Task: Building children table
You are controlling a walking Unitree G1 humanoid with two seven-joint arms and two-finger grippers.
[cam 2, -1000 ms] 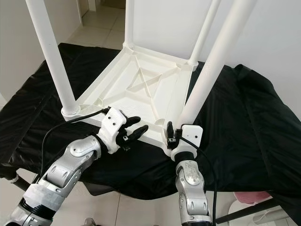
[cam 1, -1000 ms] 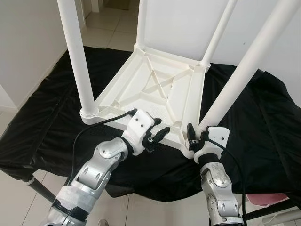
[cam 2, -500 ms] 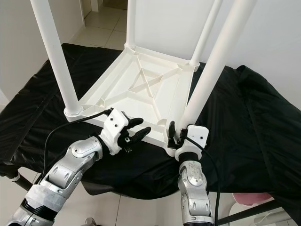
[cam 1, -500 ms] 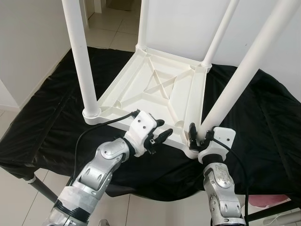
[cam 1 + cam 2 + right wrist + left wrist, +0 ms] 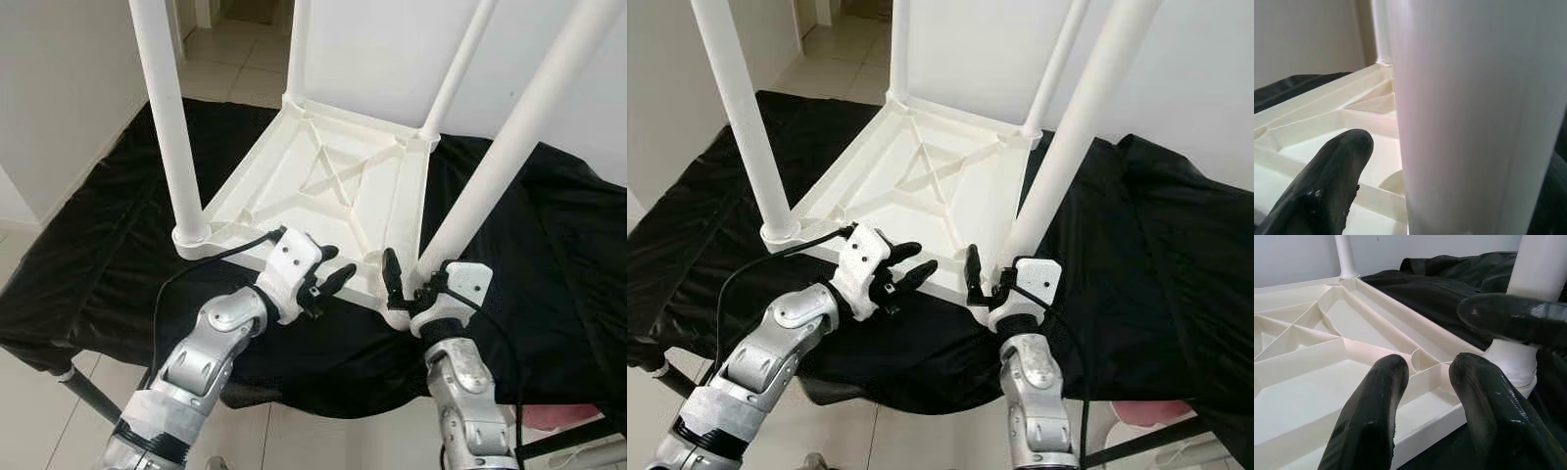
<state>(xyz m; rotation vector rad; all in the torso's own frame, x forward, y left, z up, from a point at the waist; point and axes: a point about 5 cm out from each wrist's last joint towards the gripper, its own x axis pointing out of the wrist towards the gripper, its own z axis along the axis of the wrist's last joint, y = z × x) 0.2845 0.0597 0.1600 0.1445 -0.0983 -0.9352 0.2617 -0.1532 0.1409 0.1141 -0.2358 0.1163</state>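
Observation:
A white plastic children's table lies upside down on a black cloth, its legs pointing up. My left gripper is open at the tabletop's near edge, its fingers hovering over the ribbed underside with nothing held. My right gripper straddles the base of the near right leg. One finger stands a little off the leg, so it is open; the other finger is mostly hidden behind the leg. The near left leg stands in its corner socket.
The cloth-covered surface ends just in front of my arms, with tiled floor beyond it and a white wall on the left. A black stand leg and something pink sit low at the edges.
My right gripper's visible finger has moved away from the leg's base, widening the gap. The left gripper has stayed open and hardly shifted.

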